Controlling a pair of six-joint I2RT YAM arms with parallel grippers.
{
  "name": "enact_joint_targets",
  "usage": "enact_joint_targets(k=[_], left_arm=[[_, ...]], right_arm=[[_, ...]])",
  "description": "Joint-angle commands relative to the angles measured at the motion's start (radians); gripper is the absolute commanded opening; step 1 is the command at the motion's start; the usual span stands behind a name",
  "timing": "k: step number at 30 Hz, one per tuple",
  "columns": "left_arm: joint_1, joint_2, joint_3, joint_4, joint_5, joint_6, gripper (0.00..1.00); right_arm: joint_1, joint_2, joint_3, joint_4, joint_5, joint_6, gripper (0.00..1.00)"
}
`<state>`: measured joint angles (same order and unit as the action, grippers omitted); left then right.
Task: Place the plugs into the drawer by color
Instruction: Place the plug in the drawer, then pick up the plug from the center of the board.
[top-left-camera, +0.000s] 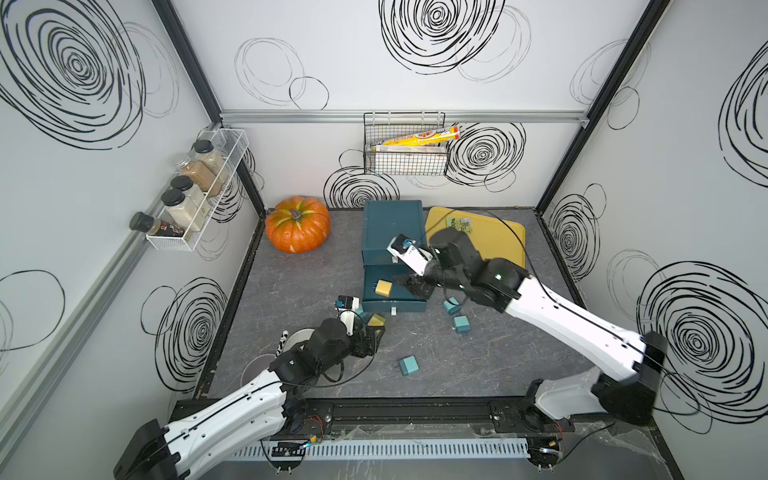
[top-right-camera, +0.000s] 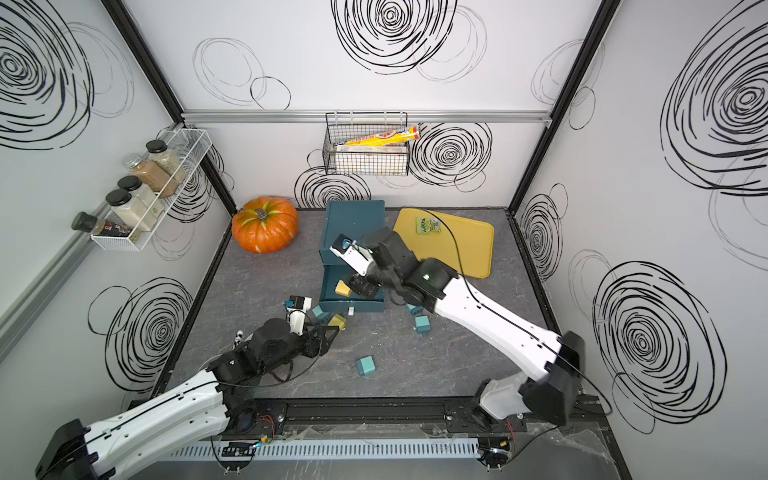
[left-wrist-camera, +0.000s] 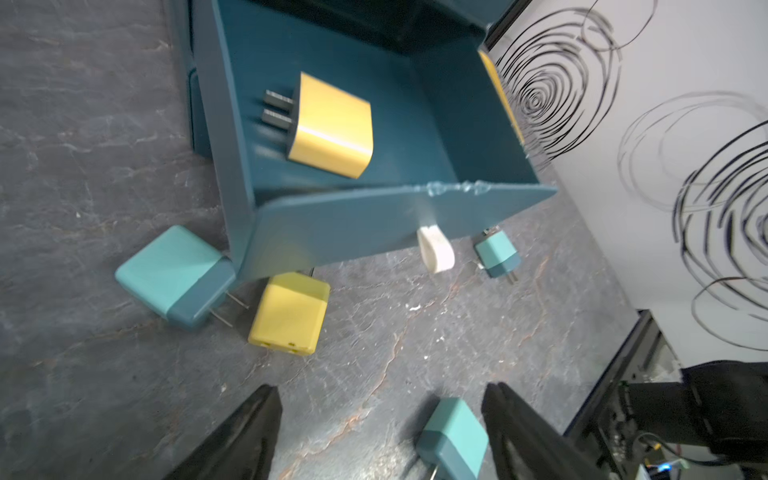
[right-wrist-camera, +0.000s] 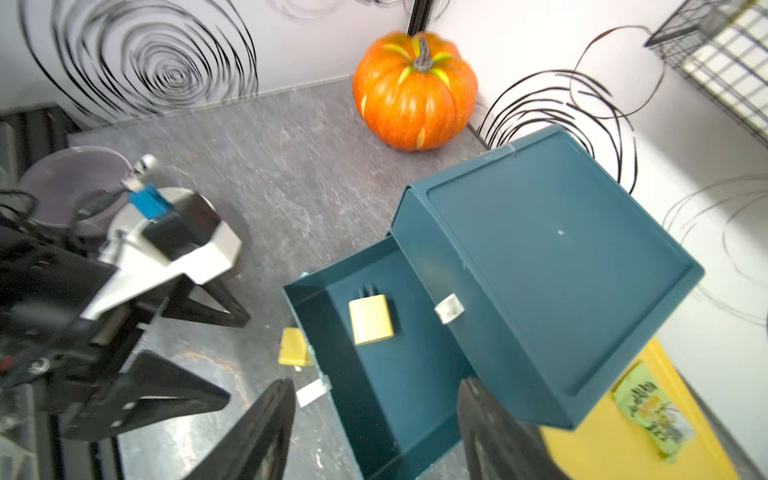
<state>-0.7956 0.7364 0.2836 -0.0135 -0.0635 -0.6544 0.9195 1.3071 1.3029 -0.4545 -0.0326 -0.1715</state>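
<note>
Standing at the back of the tabletop (top-left-camera: 498, 365), one drawer cabinet (top-left-camera: 392, 228) has one open drawer (top-left-camera: 411, 305), with one yellow tray (top-left-camera: 498, 232) and one pumpkin (top-left-camera: 297, 224) alongside. Of two claws, the right claw (right-wrist-camera: 376, 382) hangs spread and empty above the open drawer, hiding part of it; the left claw (left-wrist-camera: 381, 388) gapes empty near its front. Two yellow plugs: inner yellow plug (top-left-camera: 383, 289) inside, outer yellow plug (left-wrist-camera: 291, 311) on the tabletop. Four teal plugs (top-left-camera: 409, 365) lie loose around it.
</note>
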Motion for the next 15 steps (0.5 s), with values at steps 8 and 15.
enact_joint_targets(k=[8,15], left_arm=[[-0.019,0.333,0.067,0.102,-0.163,0.052,0.99],[0.053,0.447,0.083,0.201,-0.074,0.096,0.95]], right_arm=[[-0.001,-0.350,-0.509,0.441,0.020,0.186,0.68],[-0.003,-0.517,-0.617,0.488,0.104,0.208,0.69]])
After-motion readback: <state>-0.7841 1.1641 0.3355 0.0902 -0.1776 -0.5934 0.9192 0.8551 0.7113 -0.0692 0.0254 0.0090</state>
